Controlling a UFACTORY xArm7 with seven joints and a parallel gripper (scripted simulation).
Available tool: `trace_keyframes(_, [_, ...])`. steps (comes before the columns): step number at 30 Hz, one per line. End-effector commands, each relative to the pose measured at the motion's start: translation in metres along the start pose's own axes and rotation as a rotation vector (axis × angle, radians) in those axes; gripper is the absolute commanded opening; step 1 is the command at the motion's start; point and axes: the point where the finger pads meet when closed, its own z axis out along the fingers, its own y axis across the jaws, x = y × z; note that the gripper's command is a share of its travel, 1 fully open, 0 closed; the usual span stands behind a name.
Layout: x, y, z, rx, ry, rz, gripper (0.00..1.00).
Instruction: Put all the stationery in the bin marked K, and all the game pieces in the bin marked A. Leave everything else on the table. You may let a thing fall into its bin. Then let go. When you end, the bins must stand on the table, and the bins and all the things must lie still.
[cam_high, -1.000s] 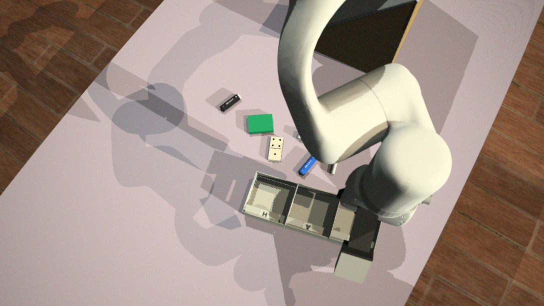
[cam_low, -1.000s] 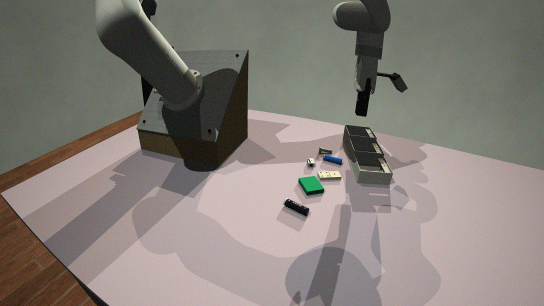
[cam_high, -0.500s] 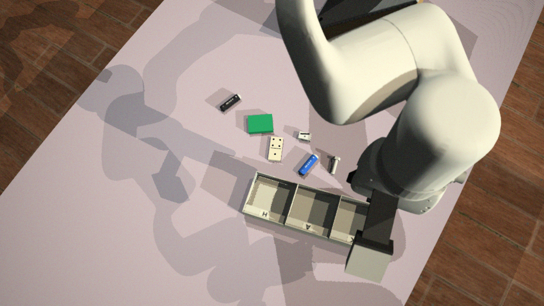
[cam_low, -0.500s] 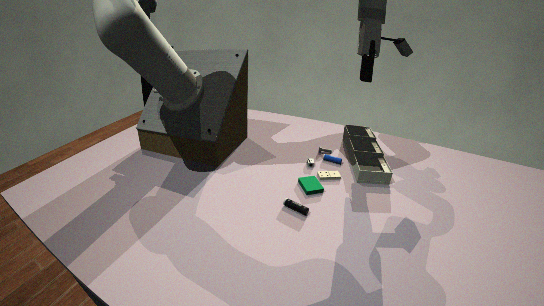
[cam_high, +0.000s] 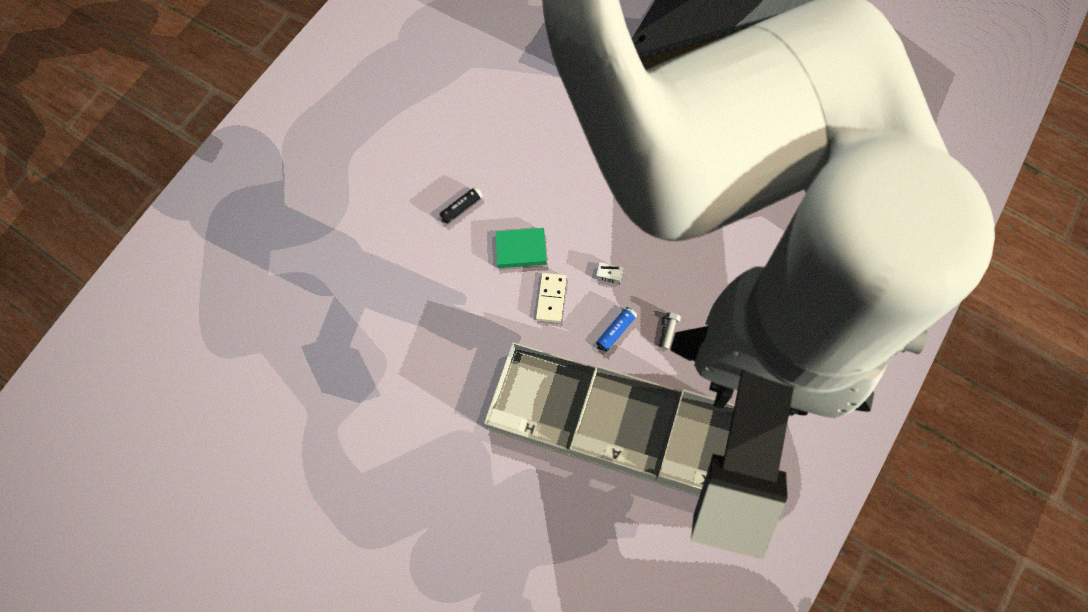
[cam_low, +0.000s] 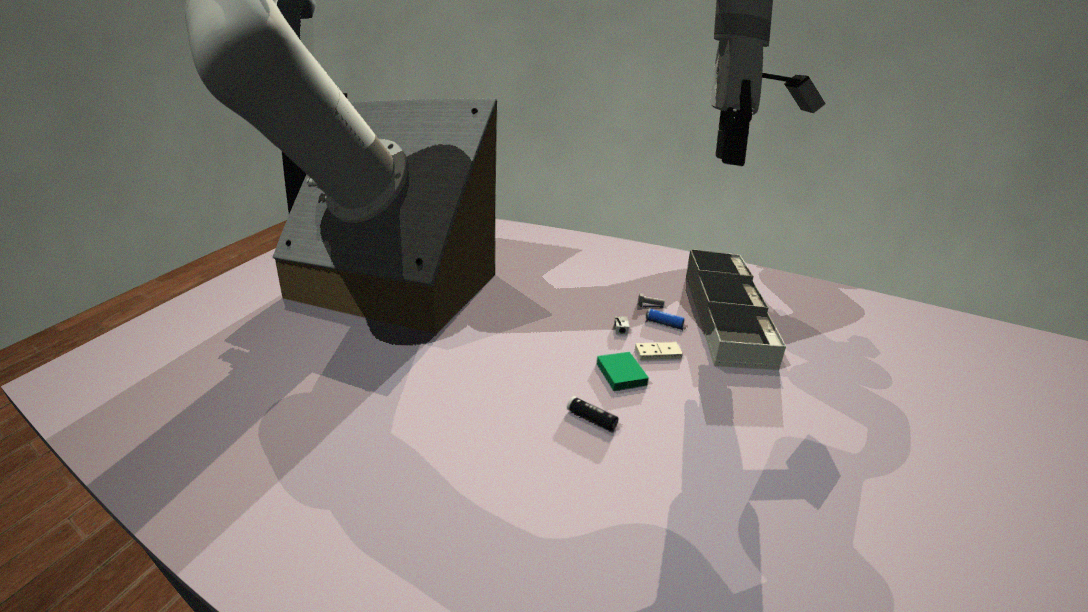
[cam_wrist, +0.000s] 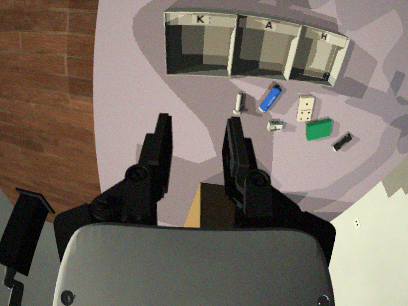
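My gripper (cam_low: 732, 158) (cam_wrist: 198, 132) hangs high above the row of bins, partly open, with nothing between the fingers. The bin marked K (cam_wrist: 199, 19) (cam_low: 715, 257), the bin marked A (cam_high: 616, 454) (cam_wrist: 268, 25) (cam_low: 728, 282) and the bin marked H (cam_high: 530, 428) (cam_wrist: 324, 36) (cam_low: 749, 354) stand in one row. Beside them lie a domino (cam_high: 550, 296) (cam_low: 658, 349) (cam_wrist: 306, 108), a small sharpener (cam_high: 608, 272) (cam_low: 621, 325) (cam_wrist: 275, 127) and a green block (cam_high: 520, 247) (cam_low: 621, 370) (cam_wrist: 319, 129). In the top view the arm's wrist hides part of bin K.
A blue battery (cam_high: 616, 328) (cam_low: 664, 318) (cam_wrist: 270, 97) and a bolt (cam_high: 669, 328) (cam_low: 650, 301) (cam_wrist: 240, 103) lie close to the bins. A black battery (cam_high: 461, 204) (cam_low: 592, 414) (cam_wrist: 342, 143) lies farther off. The arm's base block (cam_low: 426, 228) stands at the back of the table.
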Motion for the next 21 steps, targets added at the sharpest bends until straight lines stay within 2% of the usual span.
trace_keyframes(1, [-0.012,0.027,0.016,0.003,0.004,-0.157,0.41])
trace_keyframes(5, [-0.024,0.053,0.033,0.003,0.004,-0.21,0.41])
trace_keyframes(7, [-0.024,0.053,0.033,0.003,0.004,-0.21,0.41])
trace_keyframes(21, [-0.069,0.143,0.094,0.002,0.004,-0.21,0.41])
